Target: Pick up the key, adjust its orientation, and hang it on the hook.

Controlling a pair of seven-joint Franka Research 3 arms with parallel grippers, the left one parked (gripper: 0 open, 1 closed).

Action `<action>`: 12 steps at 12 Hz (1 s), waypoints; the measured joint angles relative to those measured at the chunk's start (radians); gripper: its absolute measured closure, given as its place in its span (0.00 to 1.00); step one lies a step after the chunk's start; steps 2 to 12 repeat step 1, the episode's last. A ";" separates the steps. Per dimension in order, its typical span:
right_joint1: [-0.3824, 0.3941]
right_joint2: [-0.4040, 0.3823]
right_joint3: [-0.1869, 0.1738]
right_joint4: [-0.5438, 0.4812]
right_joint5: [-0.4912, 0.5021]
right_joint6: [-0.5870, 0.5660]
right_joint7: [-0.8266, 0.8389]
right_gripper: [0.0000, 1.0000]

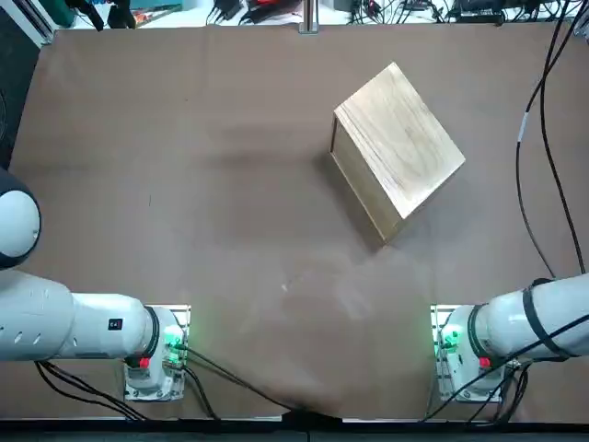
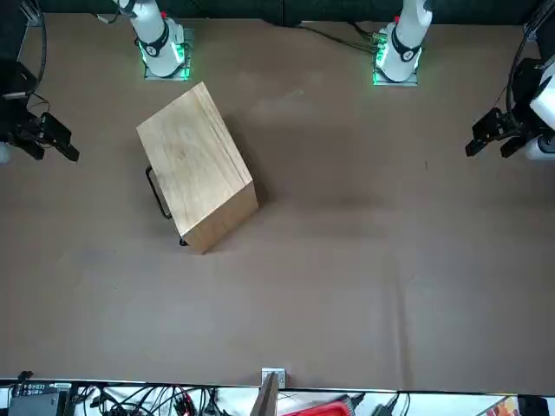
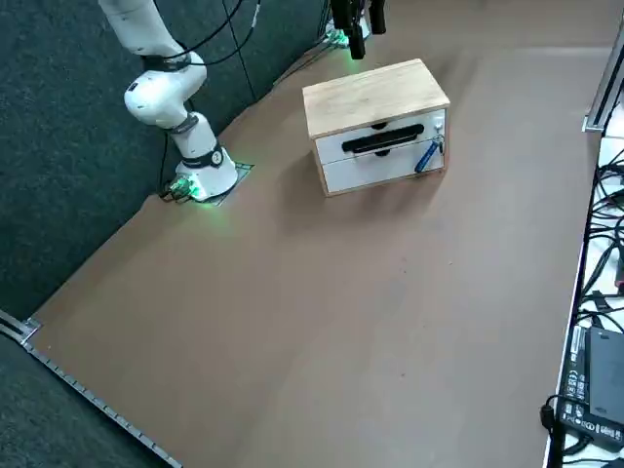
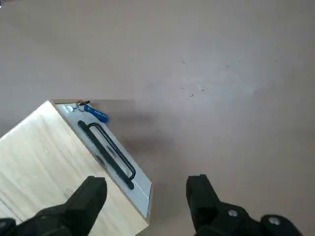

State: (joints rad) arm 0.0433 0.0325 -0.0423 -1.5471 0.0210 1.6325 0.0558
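Okay, so the big brown table (image 1: 230,221) gives the wooden box (image 1: 400,138) loads of room, over on the right and toward the far side. It's parked at an angle, drawer fronts facing far-right, which I'd guess is so the arm can come at them from the right.

Right gripper (image 4: 146,183) is up in the air on that side, fingers spread wide with nothing between them. That height keeps it off the box and handles, and makes sense if it's finished with the key.

Upper black handle (image 3: 382,139) sticks out, so I'd watch for snags. Past its far end there's the blue tag (image 4: 96,113), slanting down across the front, with the tiny dark key (image 4: 85,103) beside it. Their ring (image 4: 78,106) looks looped on the little pale hook (image 4: 70,108). Looks hung to me, so probably just back away gently.
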 joint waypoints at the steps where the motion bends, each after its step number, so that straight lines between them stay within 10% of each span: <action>1: 0.000 0.000 0.000 0.000 0.000 0.000 0.000 0.00; 12: 0.000 0.000 0.000 0.000 0.000 0.000 0.000 0.00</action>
